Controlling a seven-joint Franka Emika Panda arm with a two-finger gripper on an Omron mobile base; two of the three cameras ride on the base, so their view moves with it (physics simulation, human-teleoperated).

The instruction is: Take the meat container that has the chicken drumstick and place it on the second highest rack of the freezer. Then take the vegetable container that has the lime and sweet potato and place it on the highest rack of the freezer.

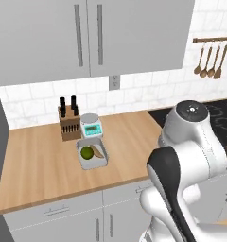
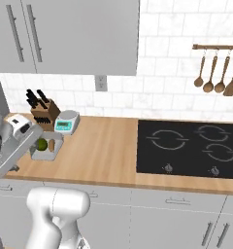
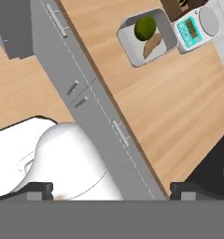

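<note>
My gripper (image 3: pixel 111 189) has its two dark fingertips spread wide apart at the bottom corners of the hand view, with nothing between them. It hangs well above the floor and cabinet fronts, looking down at the counter edge.

The vegetable container (image 1: pixel 92 154) is a shallow, square, light grey tray with thin upright walls. It sits flat on the wooden counter (image 1: pixel 44 165), a smooth surface with fine lengthwise grain. Inside the tray, the lime (image 1: pixel 87 152) is a round, matte green ball, and the sweet potato (image 1: pixel 99 152) is a tapered tan root lying just beside it, touching or nearly so.

Just behind the tray stands a kitchen scale (image 1: pixel 91 125), white with a round plate and a teal display panel. Next to the scale is a brown wooden knife block (image 1: pixel 69 122) with black handles protruding. Further along the counter lies a flat black cooktop (image 2: pixel 189 148) with ring markings. Wooden spoons (image 2: pixel 215 73) hang from a rail on the white tiled wall. Grey cabinet doors with bar handles run above and below the counter.

In the right base view, my own white arm (image 2: pixel 14 146) partly covers the tray.
</note>
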